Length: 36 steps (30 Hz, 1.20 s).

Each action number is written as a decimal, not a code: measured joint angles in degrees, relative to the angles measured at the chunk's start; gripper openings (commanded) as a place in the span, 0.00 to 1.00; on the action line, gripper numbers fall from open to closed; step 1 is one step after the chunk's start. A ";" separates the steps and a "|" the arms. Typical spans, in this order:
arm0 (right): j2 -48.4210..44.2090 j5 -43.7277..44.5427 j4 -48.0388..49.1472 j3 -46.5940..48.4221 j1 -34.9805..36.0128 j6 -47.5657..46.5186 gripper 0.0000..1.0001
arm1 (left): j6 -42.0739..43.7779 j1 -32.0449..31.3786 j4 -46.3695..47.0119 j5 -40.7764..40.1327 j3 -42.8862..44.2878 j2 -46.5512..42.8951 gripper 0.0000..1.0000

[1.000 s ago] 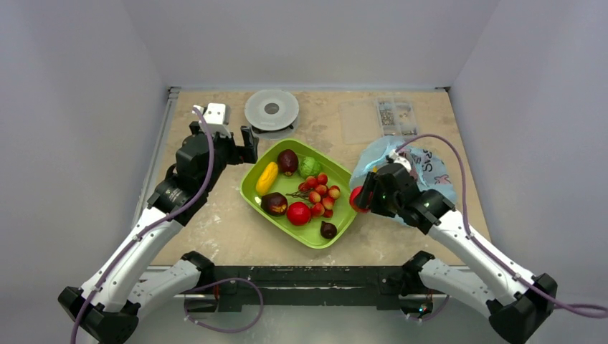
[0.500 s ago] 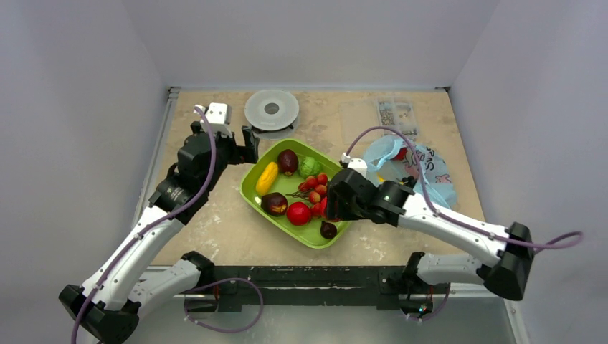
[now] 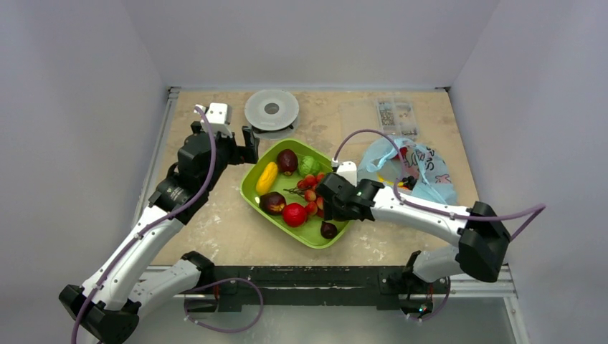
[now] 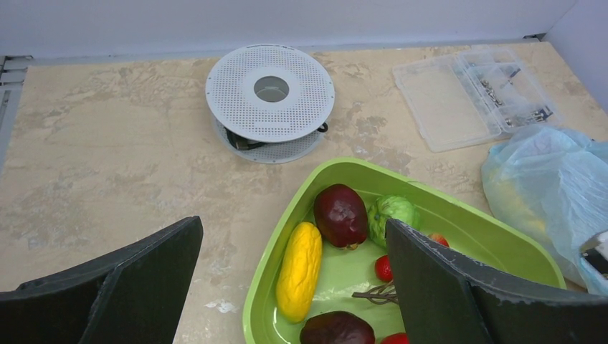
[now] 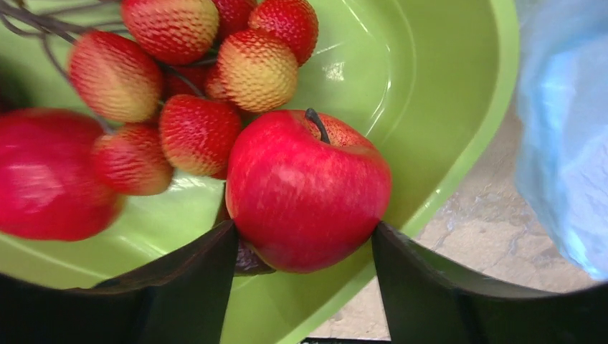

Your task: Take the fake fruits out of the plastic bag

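the right gripper (image 5: 307, 247) is opening to let go of a red apple (image 5: 308, 190), one black finger at each side, the stem showing on top. the apple is at the near right part of the green tray (image 3: 246, 190), just beside a cluster of small red berries (image 5: 188, 75) and a blurred red ball (image 5: 46, 183); whether the apple touches the tray floor i cannot tell. the plastic bag (image 3: 423, 175) lies crumpled on the table (image 3: 215, 229) just right of the tray, behind the right arm. through its thin blue film something red, something yellow and something dark show, too small to name. at the far end of the tray lie a yellow fruit (image 4: 300, 269), a dark purple-brown one (image 4: 340, 213) and a lumpy green ball (image 4: 391, 210). a second dark fruit (image 3: 274, 203) lies beside the red ball, and a small dark one (image 3: 328, 230) sits at the near corner. the left gripper (image 4: 292, 236) hangs near the tray's far left corner, its fingers wide apart with nothing between them. a white perforated disc (image 4: 270, 92) and a clear plastic box (image 4: 473, 93) sit at the far side of the table, well apart from both arms.
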 measured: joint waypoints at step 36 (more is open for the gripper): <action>-26.58 2.49 -0.90 -8.81 -33.57 3.04 0.43 | -0.02 0.02 -0.39 0.52 0.22 0.00 1.00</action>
